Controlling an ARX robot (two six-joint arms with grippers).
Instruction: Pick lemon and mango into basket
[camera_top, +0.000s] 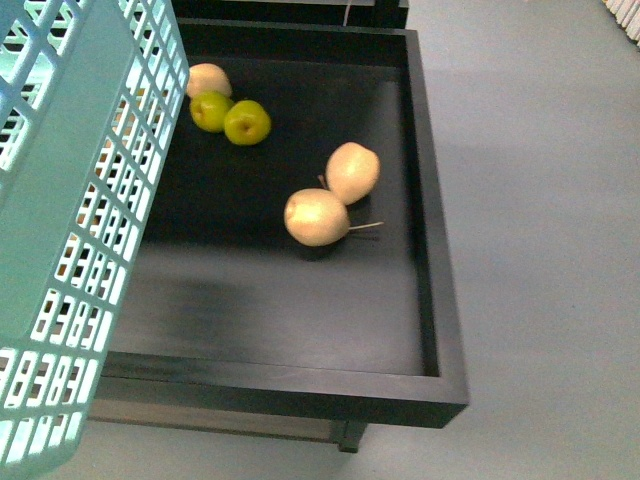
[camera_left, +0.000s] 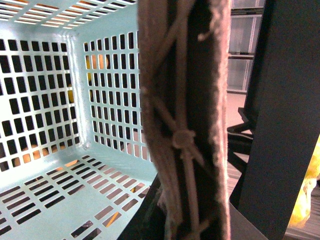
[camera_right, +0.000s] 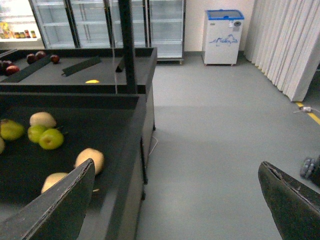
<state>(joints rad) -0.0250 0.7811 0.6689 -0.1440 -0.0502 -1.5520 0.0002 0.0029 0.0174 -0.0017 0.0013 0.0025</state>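
right fingers (camera_right: 55, 215) spread wide, empty — lemon (camera_top: 318, 217) laid on table (camera_top: 445, 300), off past one finger, not between | basket (camera_top: 60, 250) held by handle (camera_left: 185, 125) in left fingers (camera_left: 280, 125) — right arm judged nearer | mango not made out

Black rectangular display table (camera_top: 440, 300) with a raised rim and a flat dark bottom, standing on a smooth grey floor (camera_top: 550, 200). Near the middle of it, two pale beige pear-shaped fruits with thin stems, the nearer beige fruit (camera_top: 317, 217) just touching the farther beige fruit (camera_top: 352, 172). Toward the far left corner, a pair of round yellow-green fruits, the left green fruit (camera_top: 211, 110) pressed against the right green fruit (camera_top: 247, 122), and just behind them a third pale beige fruit (camera_top: 208, 80), partly cut off from view on its left.
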